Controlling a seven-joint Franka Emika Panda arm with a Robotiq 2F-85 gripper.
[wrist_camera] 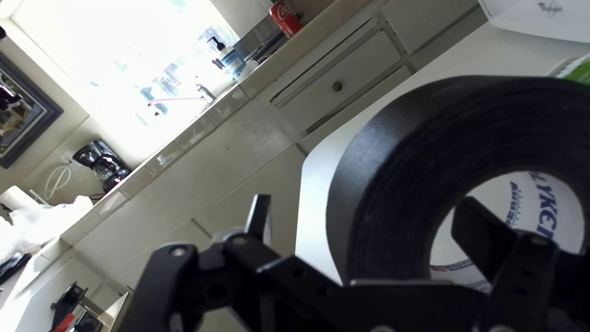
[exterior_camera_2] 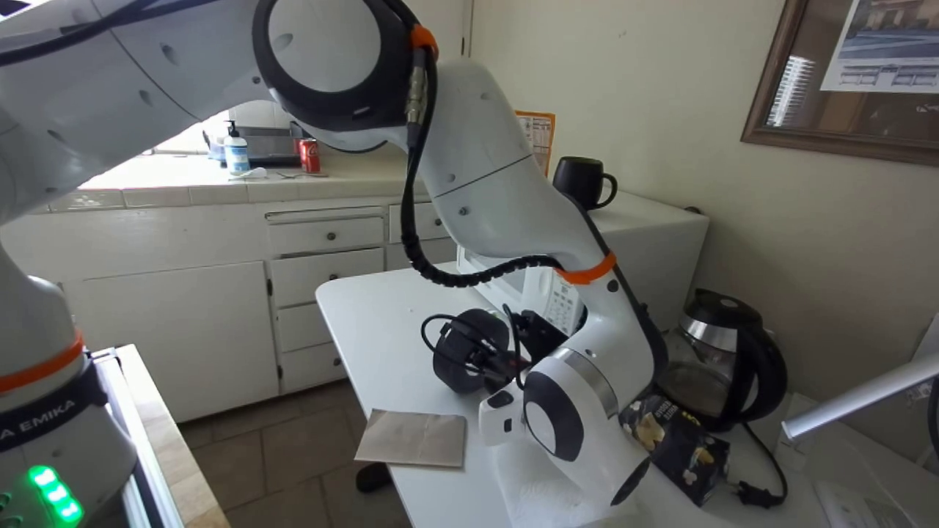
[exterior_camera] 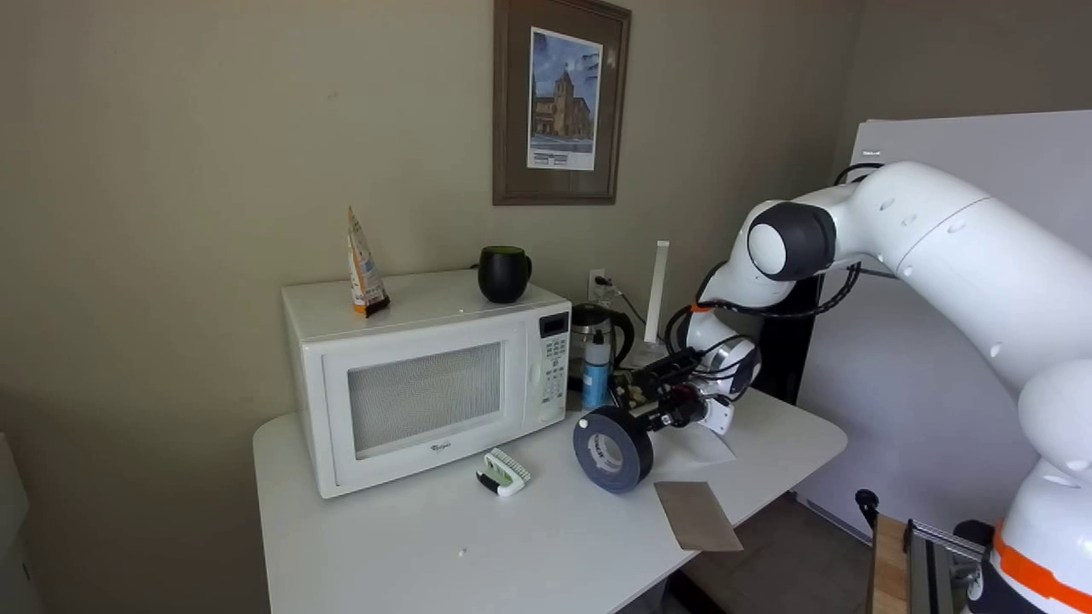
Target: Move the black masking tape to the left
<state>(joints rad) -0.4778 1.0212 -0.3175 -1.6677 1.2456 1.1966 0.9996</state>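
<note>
My pincer [wrist_camera: 368,226] stands wide with nothing pinched. In the wrist view, one finger [wrist_camera: 260,216] is low, just left of centre, outside the ring; the other finger [wrist_camera: 481,237] crosses the hole of the black masking tape [wrist_camera: 428,170] at lower right. I judge I'm spread this way to straddle the ring's thickness from rim to hole; whether that tip is inside the hole or short of it, my feed doesn't tell me.

Sweeping left to right in an exterior view: a snack bag [exterior_camera: 367,277] stands on the microwave [exterior_camera: 426,388], left of centre, with a dark mug [exterior_camera: 504,277] toward the right end, both put up there, I suppose, to free working room below. In front, below the middle of the frame, a scrub brush [exterior_camera: 510,466] lies on the desk [exterior_camera: 512,563]; a push leftward from me could run into it. A blue-filled bottle [exterior_camera: 595,375] stands just beside the microwave, probably tucked back from my path.

Last comes the tape [exterior_camera: 628,450], right of centre, apparently on its rim on the desk, stood up, I'd guess, so that a finger can go through. It may roll. It's a ring, so no long axis; its axle looks near level, its hole facing left and toward that camera.
</note>
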